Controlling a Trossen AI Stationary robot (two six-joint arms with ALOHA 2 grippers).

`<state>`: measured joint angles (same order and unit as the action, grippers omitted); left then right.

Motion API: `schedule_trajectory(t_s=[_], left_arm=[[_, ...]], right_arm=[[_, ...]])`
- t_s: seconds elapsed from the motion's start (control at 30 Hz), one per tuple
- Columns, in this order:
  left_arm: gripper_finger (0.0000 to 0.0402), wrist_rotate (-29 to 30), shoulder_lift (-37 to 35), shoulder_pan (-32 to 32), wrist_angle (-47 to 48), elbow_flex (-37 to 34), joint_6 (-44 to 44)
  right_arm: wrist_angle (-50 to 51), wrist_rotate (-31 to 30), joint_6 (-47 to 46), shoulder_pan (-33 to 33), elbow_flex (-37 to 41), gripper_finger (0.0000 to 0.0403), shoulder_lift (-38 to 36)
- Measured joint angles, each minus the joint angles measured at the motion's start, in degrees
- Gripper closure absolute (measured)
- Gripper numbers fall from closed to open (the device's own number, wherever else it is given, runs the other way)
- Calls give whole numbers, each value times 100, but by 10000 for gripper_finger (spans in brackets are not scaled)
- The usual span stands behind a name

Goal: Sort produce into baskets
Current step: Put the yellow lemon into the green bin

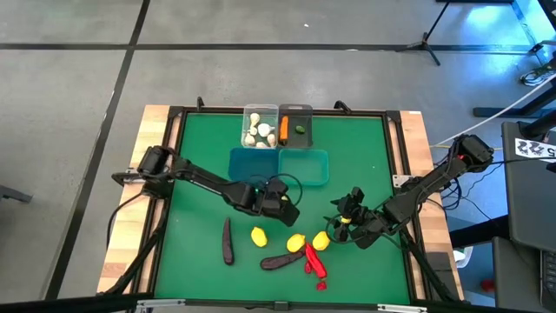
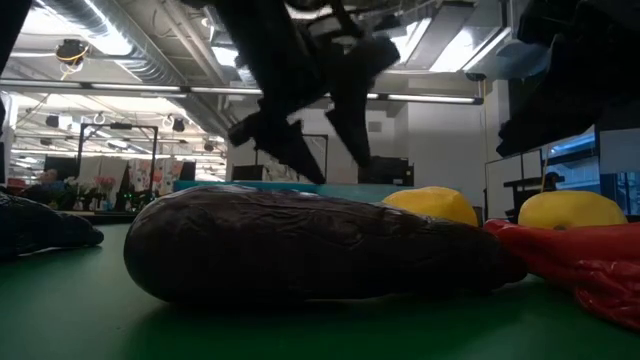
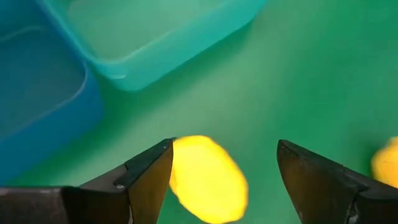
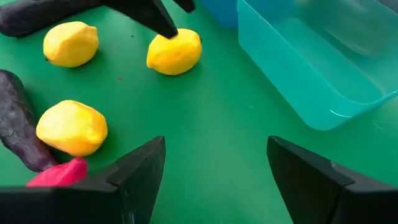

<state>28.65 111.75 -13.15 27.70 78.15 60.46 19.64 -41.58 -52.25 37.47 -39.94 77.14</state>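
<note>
Green felt covers the table (image 1: 365, 148), and the high view shows four small plastic bins clustered at its far middle: a clear bin (image 1: 259, 127) holding white garlic bulbs (image 1: 258, 128), a dark grey bin (image 1: 296, 127) holding an orange carrot (image 1: 283, 129) and a small green piece (image 1: 299, 130), and nearer the arms a blue bin (image 1: 254, 163) touching a teal bin (image 1: 304, 166). Just near of the blue bin the left gripper (image 1: 276, 207) hangs over the felt, with one yellow lemon (image 1: 258, 235) close beside it. Two more yellow lemons (image 1: 296, 243) lie nearer the table's front edge, beside a dark purple eggplant (image 1: 282, 260) and red chili peppers (image 1: 314, 264); a second slim dark eggplant (image 1: 228, 240) lies apart to the left arm's side. The right gripper (image 1: 346, 217) sits beyond the lemons on its own side. In the low view, the wrinkled purple eggplant fills the foreground, lemons and red chili behind it, and dark fingers (image 2: 280, 140) hang above. Left wrist view: the left fingers stand wide apart, empty, with a lemon (image 3: 205, 180) on the felt between them, untouched. Right wrist view: the right fingers stand wide apart, holding nothing, above bare felt near the teal bin.
</note>
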Motion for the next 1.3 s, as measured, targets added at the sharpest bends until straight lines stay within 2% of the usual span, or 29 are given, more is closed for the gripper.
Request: schedule_trajectory(t_s=[0.47,0.67,1.03,1.3], left_arm=[[121,125,629,-175,45,-2,1534],[128,299,622,-167,31,0,1554],[193,303,620,-176,30,0,1529],[200,262,579,-176,-7,0,1427]], right_arm=[[13,0,2,0,0,123,0],[20,-2,2,0,0,123,0],[26,-2,2,0,0,123,0],[25,-2,2,0,0,123,0]])
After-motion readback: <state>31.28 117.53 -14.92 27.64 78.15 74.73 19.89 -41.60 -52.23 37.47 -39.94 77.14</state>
